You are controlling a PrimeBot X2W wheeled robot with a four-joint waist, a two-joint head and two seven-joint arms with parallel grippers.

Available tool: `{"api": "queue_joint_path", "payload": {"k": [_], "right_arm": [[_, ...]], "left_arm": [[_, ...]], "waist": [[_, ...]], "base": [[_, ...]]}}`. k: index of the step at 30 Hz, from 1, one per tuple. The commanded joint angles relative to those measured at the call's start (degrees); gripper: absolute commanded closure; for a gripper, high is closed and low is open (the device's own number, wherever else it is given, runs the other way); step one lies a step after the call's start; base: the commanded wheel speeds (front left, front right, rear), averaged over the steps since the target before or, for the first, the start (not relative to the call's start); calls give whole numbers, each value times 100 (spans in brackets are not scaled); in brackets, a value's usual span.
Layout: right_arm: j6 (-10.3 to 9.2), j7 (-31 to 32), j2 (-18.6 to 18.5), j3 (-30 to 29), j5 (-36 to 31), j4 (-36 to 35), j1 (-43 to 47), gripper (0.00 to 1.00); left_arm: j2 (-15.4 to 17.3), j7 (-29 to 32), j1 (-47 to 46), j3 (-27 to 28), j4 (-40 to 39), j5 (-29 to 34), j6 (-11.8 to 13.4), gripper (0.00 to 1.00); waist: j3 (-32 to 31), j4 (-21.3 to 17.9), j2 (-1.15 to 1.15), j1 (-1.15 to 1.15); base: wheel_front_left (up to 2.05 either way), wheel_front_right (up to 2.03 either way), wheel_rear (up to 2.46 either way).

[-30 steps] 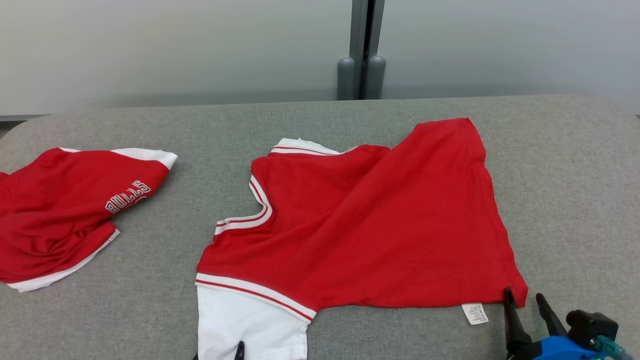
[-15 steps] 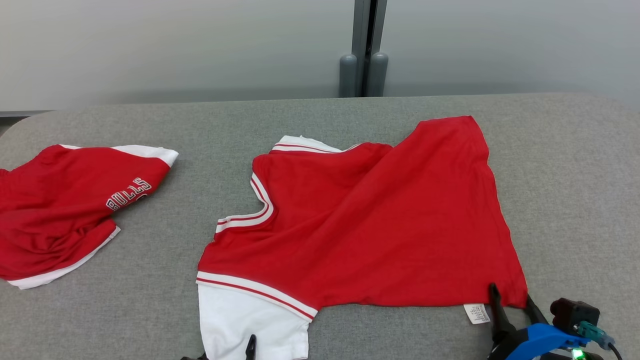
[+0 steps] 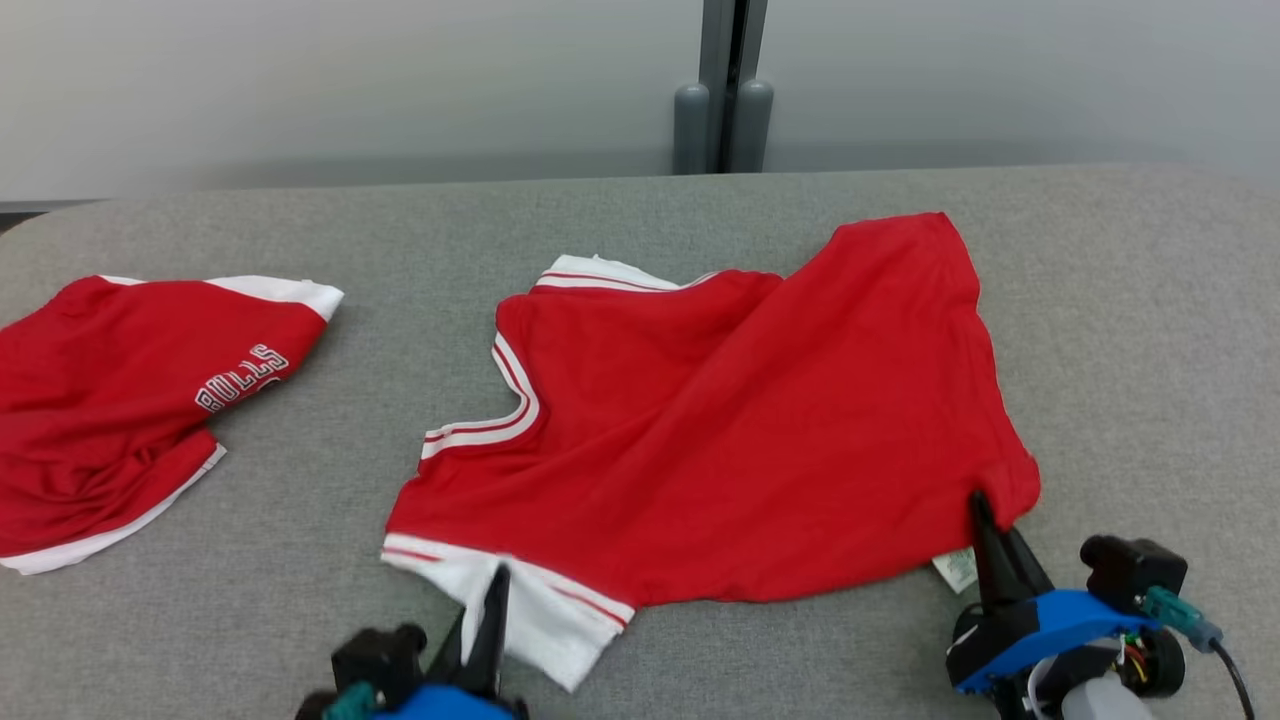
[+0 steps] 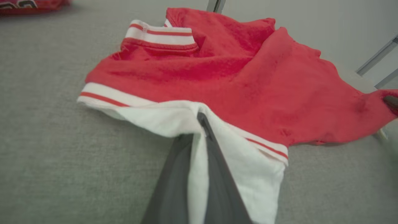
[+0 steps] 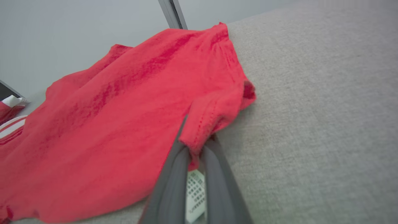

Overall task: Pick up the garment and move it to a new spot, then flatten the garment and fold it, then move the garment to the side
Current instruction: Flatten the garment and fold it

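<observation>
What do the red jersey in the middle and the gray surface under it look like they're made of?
The red jersey looks like soft knit cotton, matte; it drapes and wrinkles. The gray surface seems a woven fabric covering, matte, with heathered fleck.

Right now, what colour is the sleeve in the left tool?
White sleeve; the left wrist view shows it best.

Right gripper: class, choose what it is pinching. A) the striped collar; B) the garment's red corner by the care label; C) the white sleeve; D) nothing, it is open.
B: the right gripper is shut on the red corner of the garment, with the white care label right beside it.
</observation>
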Motion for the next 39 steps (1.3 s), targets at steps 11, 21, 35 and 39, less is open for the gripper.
{"api": "queue_joint_path", "payload": {"k": [11,21,35,39], "right_arm": [[3,-2,-560,575,-15,-560,-1601,100],[3,538,-882,848,938,629,-5300,100],[3,624,-1370,731,1531,1818,-8640,100],[3,559,-1386,938,1580,1999,-8905,100]], "left_arm": [[361,260,-2242,79,-737,-919,-14,100],[668,1157,-6069,338,154,-1545,-4,100],[314,882,-10057,-84,1818,-1222,-9,100],[229,687,-10423,-387,2089,-1296,-11,100]], "waist": [[618,-132,-2,0],[1918,-302,-2,0],[2589,-257,-2,0],[2630,-241,-2,0]], "base": [[0,0,0],[0,0,0],[0,0,0],[0,0,0]]}}
